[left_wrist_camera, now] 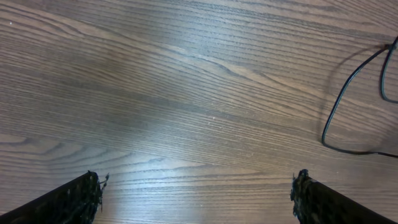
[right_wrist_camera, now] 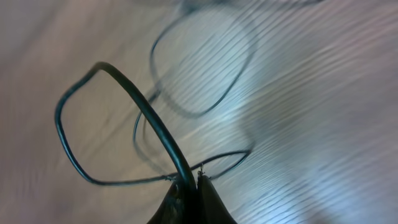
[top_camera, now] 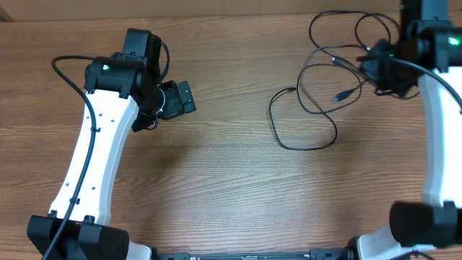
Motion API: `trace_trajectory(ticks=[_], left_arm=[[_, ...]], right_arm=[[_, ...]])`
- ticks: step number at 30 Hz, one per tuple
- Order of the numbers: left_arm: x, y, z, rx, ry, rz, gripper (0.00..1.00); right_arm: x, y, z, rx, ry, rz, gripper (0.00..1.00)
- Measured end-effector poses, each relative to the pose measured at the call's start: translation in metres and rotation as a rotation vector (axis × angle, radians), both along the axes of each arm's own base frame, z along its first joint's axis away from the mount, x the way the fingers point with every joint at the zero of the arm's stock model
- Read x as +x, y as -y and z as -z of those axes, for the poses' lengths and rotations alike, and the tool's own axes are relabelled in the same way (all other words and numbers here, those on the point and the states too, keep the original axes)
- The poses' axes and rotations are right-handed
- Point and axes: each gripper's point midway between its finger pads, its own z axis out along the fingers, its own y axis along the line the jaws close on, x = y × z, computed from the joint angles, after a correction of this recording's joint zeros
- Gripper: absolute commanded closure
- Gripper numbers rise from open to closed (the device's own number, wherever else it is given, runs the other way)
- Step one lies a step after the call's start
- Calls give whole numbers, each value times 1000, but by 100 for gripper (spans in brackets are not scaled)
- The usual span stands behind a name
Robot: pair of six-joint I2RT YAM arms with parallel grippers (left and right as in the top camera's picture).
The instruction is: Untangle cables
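Right gripper [right_wrist_camera: 191,182] tight on looping cables [right_wrist_camera: 155,121]

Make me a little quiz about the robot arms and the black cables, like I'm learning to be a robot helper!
1. True or false: the left gripper is holding a cable.
2. Which one is pinched shut on a cable? A: left gripper. B: right gripper. C: both.
3. Fill the gap: on the table, the loose cables lie on the robot's ____ side.

Key: 1 false, its fingers are wide apart over bare wood. 2 B. 3 right.
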Motion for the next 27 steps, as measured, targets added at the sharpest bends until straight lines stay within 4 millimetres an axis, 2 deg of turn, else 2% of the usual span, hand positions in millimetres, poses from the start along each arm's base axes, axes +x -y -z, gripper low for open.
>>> trace_trajectory(ticks=[7, 11, 15, 19, 27], left_arm=[[0, 0, 0, 0, 2, 0, 0], [0, 0, 0, -1, 1, 0, 0], [0, 0, 0, -1, 1, 0, 0], [0, 0, 0, -1, 1, 0, 0], [1, 0, 0, -1, 3, 0, 1]], right_arm=[[14, -51, 59, 80, -121, -207, 96], [17, -81, 89, 92, -146, -293, 87], [17, -103, 109, 94, -142, -355, 83], [14, -113, 125, 101, -152, -378, 80], [5, -120, 155, 108, -218, -397, 49]])
